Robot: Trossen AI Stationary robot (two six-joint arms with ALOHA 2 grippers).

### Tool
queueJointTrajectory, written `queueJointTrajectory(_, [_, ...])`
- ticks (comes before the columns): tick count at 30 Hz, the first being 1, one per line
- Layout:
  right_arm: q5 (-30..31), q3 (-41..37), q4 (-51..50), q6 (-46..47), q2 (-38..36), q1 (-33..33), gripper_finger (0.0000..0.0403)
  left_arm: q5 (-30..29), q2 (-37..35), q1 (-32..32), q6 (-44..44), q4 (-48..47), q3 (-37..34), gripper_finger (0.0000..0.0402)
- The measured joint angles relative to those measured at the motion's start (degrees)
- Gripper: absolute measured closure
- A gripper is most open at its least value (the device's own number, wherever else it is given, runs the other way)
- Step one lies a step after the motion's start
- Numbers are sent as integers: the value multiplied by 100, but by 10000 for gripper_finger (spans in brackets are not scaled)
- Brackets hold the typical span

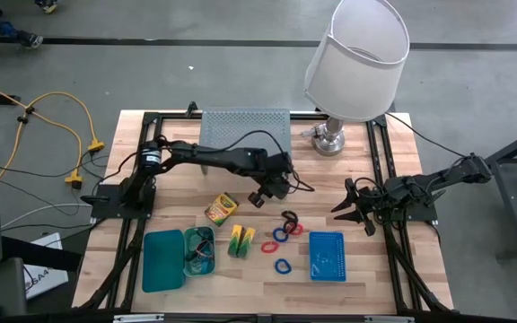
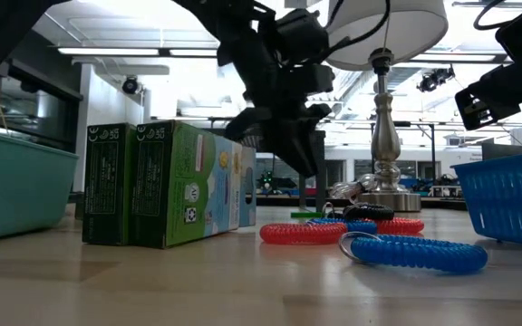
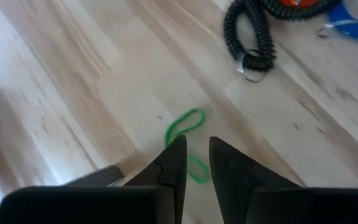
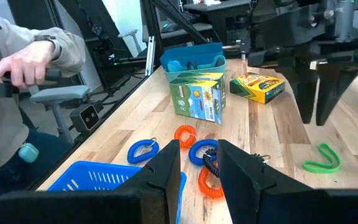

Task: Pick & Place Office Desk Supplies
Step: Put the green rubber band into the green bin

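Note:
My left gripper (image 1: 260, 197) hangs over the table's middle, fingers pointing down and narrowly open just above a thin green band loop (image 3: 180, 126) that lies flat on the wood (image 4: 322, 163). Toward the near edge lie the black (image 1: 289, 218), red (image 1: 293, 229) and blue (image 1: 283, 266) coil loops. The crayon box (image 1: 222, 208) lies left of the gripper. The yellow-green blocks (image 1: 241, 240) stand nearer the front. Two teal trays (image 1: 162, 260) and the blue mesh basket (image 1: 327, 256) sit along the near side. My right gripper (image 1: 342, 208) waits open at the right, clear of everything.
The white-shaded lamp (image 1: 357, 54) stands at the far right and the grey perforated riser (image 1: 245, 126) at the far middle. A person (image 4: 30, 56) sits beyond the table's edge in the right wrist view. Bare wood lies between the two grippers.

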Motion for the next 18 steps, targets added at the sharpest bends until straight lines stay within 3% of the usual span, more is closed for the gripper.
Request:
queueJointTrajectory(8, [0,0,-2,0,-2,0,309,-328,57,-128,-6,-81,-12,338])
queueJointTrajectory(18, [0,-2,-1,0,-2,0,309,-301,63,-282,398,-94,-13,338])
